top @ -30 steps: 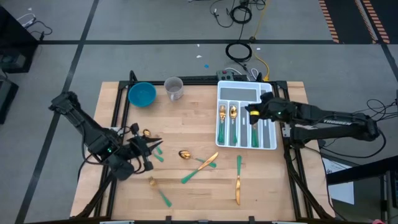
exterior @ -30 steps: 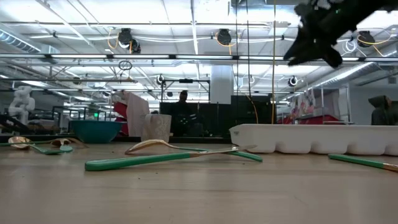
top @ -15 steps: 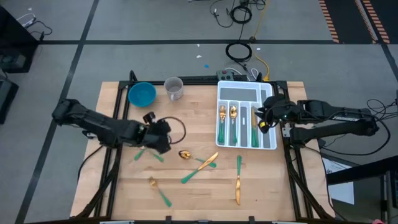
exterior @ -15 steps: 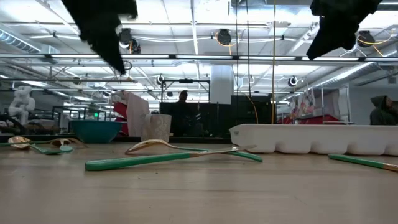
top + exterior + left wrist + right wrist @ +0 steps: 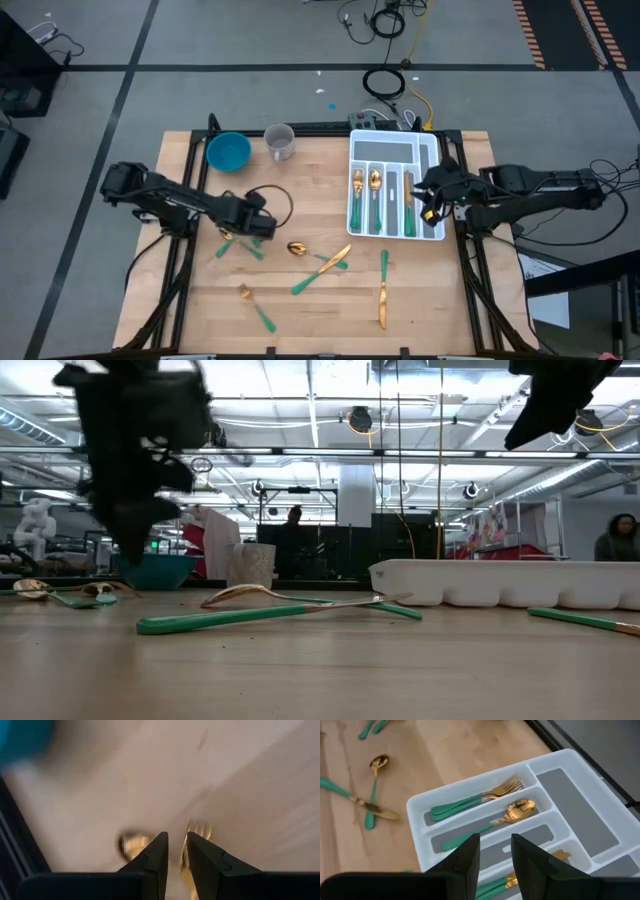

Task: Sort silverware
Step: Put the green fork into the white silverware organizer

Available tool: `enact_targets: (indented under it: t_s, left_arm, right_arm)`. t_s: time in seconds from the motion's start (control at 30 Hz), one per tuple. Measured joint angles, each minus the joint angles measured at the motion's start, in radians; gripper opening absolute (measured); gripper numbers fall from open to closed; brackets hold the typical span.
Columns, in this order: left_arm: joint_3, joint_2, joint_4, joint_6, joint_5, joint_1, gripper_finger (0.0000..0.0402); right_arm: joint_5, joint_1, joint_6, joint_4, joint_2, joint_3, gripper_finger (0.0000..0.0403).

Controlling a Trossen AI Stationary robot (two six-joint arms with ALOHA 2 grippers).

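Gold-headed, green-handled silverware lies loose on the wooden table: a spoon (image 5: 296, 248), a crossed pair (image 5: 325, 268), a knife (image 5: 383, 290), a fork (image 5: 252, 303) and pieces at left-centre (image 5: 236, 245). Forks (image 5: 480, 800), a spoon (image 5: 515, 810) and two knives (image 5: 408, 203) lie in the white tray (image 5: 432, 160). My left gripper (image 5: 258, 222) (image 5: 176, 854) hovers, narrowly open, over a gold spoon head (image 5: 132, 844) and a fork head (image 5: 200, 830). My right gripper (image 5: 425, 196) (image 5: 495, 851) hangs, narrowly open, above the tray's right compartments.
A blue bowl (image 5: 228, 152) and a grey mug (image 5: 280, 142) stand at the far edge, left of the tray. A cable (image 5: 285, 205) loops beside the left gripper. Bare wood shows between the bowl and the loose pieces and along the near edge.
My left arm has come down over the left-centre pieces. My right gripper has drifted toward the right edge, staying above the tray. No silverware has moved.
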Motion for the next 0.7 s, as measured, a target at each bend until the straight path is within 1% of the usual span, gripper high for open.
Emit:
enact_targets:
  t_s: [0.13,0.33,0.43,0.6,0.7]
  left_arm:
    - [-0.08,-0.066,0.021,-0.094,0.07,-0.032,0.008]
    - [-0.064,-0.229,0.023,-0.11,0.093,-0.064,0.008]
    - [-0.076,-0.293,0.016,-0.11,0.165,-0.064,0.008]
    - [-0.145,-0.32,0.022,-0.171,0.274,-0.064,0.008]
    - [-0.187,-0.32,0.065,-0.182,0.275,-0.065,0.0081]
  right_arm:
    - [0.0,0.027,0.021,-0.018,-0.005,0.0,0.0103]
    - [0.005,0.048,0.033,-0.02,-0.005,0.0,0.0103]
    - [0.008,0.05,0.046,-0.02,-0.005,0.0,0.0102]
    - [0.009,0.05,0.052,-0.019,-0.005,0.0,0.0102]
    - [0.009,0.05,0.052,-0.019,-0.005,0.0,0.0102]
